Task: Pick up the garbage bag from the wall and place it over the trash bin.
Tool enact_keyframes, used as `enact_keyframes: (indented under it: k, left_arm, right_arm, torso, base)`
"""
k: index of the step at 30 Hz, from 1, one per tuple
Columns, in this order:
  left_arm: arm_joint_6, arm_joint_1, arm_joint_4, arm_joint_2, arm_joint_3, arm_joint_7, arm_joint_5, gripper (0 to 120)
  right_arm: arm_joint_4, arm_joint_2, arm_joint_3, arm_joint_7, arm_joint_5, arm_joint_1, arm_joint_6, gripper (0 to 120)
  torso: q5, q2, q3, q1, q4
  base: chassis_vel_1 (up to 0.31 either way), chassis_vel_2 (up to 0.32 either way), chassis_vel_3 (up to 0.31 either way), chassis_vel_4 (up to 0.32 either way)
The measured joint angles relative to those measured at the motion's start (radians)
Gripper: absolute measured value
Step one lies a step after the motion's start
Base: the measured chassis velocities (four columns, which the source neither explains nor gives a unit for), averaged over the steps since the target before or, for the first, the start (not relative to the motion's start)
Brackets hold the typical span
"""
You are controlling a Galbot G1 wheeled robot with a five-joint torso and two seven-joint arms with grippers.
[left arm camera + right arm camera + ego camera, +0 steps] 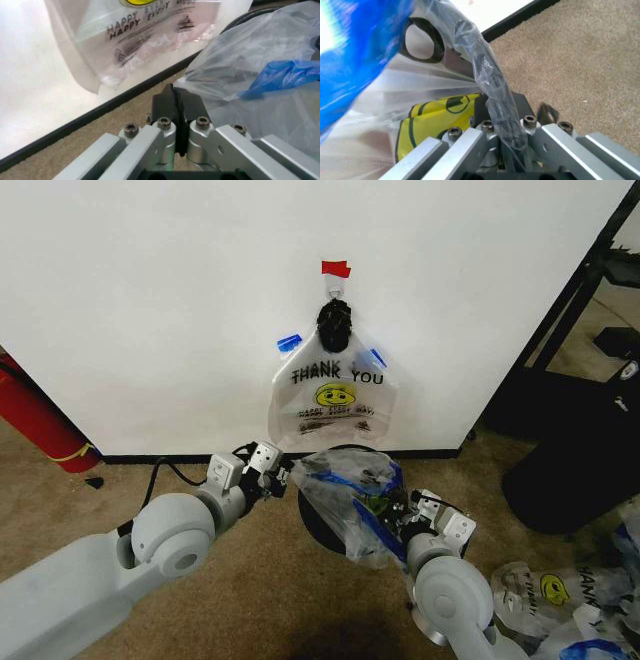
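Observation:
The garbage bag (350, 490), thin translucent plastic with blue tape, is stretched between both grippers above the black trash bin (318, 525), which stands on the carpet below the wall (150, 300). My left gripper (283, 473) is shut on the bag's left edge; in the left wrist view its black fingers (167, 103) press together at the bag (250, 56). My right gripper (405, 515) is shut on the bag's right edge, and a twisted strand of the plastic (492, 82) runs between its fingers (520, 107). A second, identical bag (335, 395) hangs from the hook under the red tape patch (336, 269).
A red cylinder (35, 420) leans at the left by the baseboard. A black stand (590, 380) and a dark base fill the right side. Several more smiley bags (560, 590) lie on the carpet at the right. A black cable (165, 470) loops from my left arm to its gripper.

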Motion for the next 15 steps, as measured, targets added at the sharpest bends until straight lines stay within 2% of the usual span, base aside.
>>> enact_keyframes:
  k: [3,6,11,12,15]
  left_arm:
    - [0.013,0.026,-0.069,0.012,-0.023,-0.006,-0.010,13]
    - [0.024,0.034,-0.114,0.016,-0.031,-0.008,-0.020,19]
    - [0.061,0.020,-0.201,0.027,-0.048,-0.031,-0.132,41]
    - [0.061,0.020,-0.201,0.027,-0.048,-0.031,-0.132,41]
    - [0.094,-0.023,-0.228,-0.002,-0.029,-0.130,-0.329,54]
  right_arm:
    - [-0.002,-0.001,0.003,0.003,0.004,0.005,0.000,0]
    - [-0.004,0.000,0.003,0.006,0.006,0.009,0.000,0]
    - [-0.010,0.003,0.000,0.010,0.003,0.015,0.000,0]
    - [-0.010,0.003,0.000,0.010,0.003,0.015,0.000,0]
    - [-0.016,-0.004,-0.001,0.007,-0.032,0.015,0.000,0]
  torso:
    - [0.0001,0.000,0.000,0.000,0.0000]
    - [0.0002,0.000,0.000,0.000,0.0003]
    - [0.0003,0.000,0.000,0.000,0.0003]
    - [0.0003,0.000,0.000,0.000,0.0003]
    - [0.0003,0.000,0.000,0.000,0.0002]
  base:
    - [0.000,0.000,0.000,0.000]
    - [0.000,0.000,0.000,0.000]
    - [0.000,0.000,0.000,0.000]
    - [0.000,0.000,0.000,0.000]
    - [0.000,0.000,0.000,0.000]
